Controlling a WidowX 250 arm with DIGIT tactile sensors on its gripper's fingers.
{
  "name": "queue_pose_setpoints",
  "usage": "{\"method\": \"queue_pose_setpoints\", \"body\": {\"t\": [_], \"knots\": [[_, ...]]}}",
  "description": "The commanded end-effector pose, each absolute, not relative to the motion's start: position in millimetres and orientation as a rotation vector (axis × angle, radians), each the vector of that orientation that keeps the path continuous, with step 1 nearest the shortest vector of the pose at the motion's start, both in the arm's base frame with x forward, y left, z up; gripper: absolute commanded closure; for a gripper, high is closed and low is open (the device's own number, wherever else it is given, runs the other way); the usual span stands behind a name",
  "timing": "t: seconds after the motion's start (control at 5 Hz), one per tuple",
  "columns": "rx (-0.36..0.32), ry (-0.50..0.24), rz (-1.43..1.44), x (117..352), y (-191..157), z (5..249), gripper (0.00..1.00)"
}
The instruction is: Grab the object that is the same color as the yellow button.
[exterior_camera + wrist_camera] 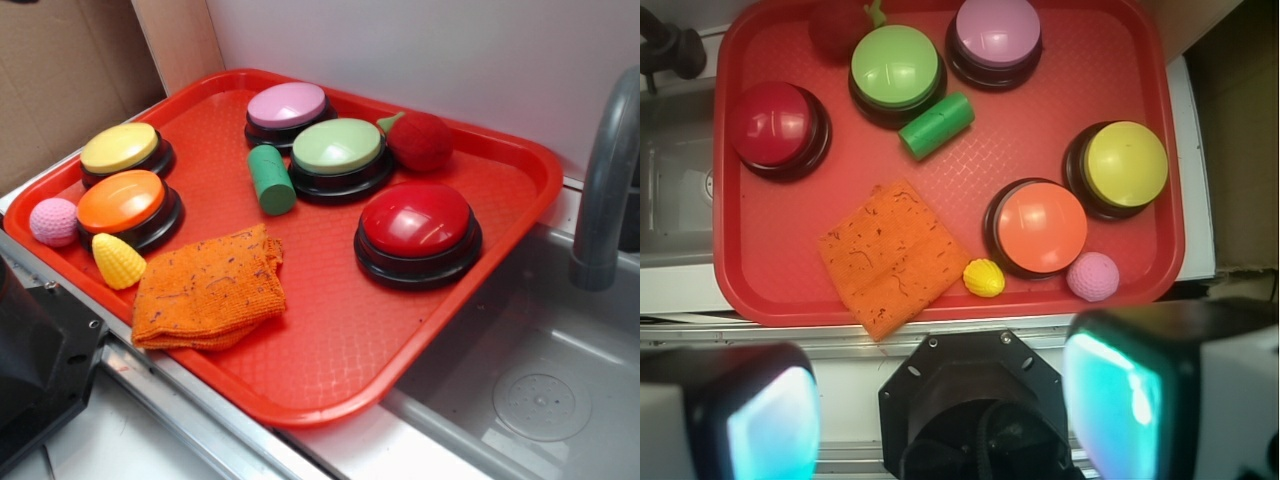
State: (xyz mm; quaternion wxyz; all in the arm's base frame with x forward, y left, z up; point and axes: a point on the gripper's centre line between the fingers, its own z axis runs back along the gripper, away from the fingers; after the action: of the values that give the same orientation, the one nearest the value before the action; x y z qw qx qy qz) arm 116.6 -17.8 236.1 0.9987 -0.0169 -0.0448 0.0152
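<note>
While the fingers (940,420) stand released and empty, the bumpy yellow corn cob (118,260) lies lower left, unlabelled.

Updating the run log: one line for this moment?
phase: pre-approach | gripper: open, empty, short of tray | target: corn cob beside orange button | yellow button: untouched

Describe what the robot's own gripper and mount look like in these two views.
In the wrist view, the gripper has two blocky fingers, pale grey outside with glossy teal-cyan inner pads. Between them sits a black octagonal mount plate with small screws. The exterior view shows only a black angular part at lower left. No cables or markings show.
</note>
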Motion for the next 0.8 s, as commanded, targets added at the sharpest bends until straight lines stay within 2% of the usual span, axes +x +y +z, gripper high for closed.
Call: {"method": "queue_pose_setpoints", "body": {"t": [0.0,0.2,0.4,0.6], "knots": [[-0.034,-0.090,0.030,117,-18,236,0.00],[-0.030,-0.086,0.125,117,-18,215,0.00],[-0.015,-0.090,0.236,114,-12,184,0.00],[-0.032,-0.061,0.275,112,-5,160,0.00]]}}
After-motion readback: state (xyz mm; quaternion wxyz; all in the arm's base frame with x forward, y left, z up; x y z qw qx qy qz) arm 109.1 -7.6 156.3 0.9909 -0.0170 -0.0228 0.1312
